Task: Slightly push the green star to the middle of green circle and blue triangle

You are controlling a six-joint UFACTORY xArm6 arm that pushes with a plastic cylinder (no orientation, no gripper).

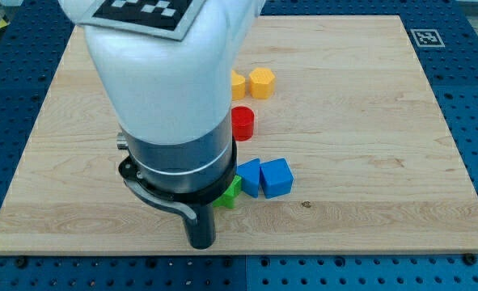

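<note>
A green block (231, 193), mostly hidden behind the arm, shows two points with a notch between them, like a star. It touches the lower left of a blue block (249, 176) that looks wedge-shaped. A blue cube (277, 178) sits right beside that one. My tip (201, 245) is near the board's bottom edge, below and to the left of the green block and a short way from it. No green circle shows; the arm's body hides the board's middle-left.
A red cylinder (243, 123) stands above the blue blocks. A yellow hexagon (261, 82) lies further up, with another yellow block (238, 83) half hidden by the arm beside it. The wooden board (368, 121) ends just below my tip.
</note>
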